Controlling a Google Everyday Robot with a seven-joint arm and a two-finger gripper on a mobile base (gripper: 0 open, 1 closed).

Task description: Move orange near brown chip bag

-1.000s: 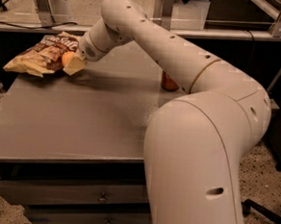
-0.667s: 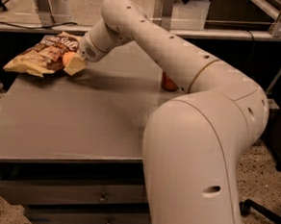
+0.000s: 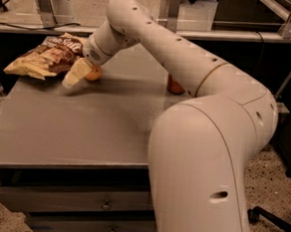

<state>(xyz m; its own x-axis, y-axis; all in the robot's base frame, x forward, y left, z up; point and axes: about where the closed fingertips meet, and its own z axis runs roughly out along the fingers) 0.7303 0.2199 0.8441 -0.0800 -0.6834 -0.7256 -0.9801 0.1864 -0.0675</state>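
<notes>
The orange (image 3: 94, 73) rests on the grey table (image 3: 84, 128), just right of the brown chip bag (image 3: 47, 56), which lies flat at the table's back left corner. My gripper (image 3: 77, 74) reaches down from the pale arm and sits right at the orange, between it and the bag. One pale finger (image 3: 73, 75) shows in front, touching the orange's left side. The gripper looks open, with the orange beside the finger rather than squeezed. The far finger is hidden.
A red soda can (image 3: 175, 84) stands on the table behind my arm, right of the orange. My large arm (image 3: 208, 142) blocks the table's right side. Drawers (image 3: 79, 203) sit under the table front. A counter runs along the back.
The orange now shows to the right of the finger on the table, where before it was tucked at the gripper tip against the bag. The gripper has opened wider.
</notes>
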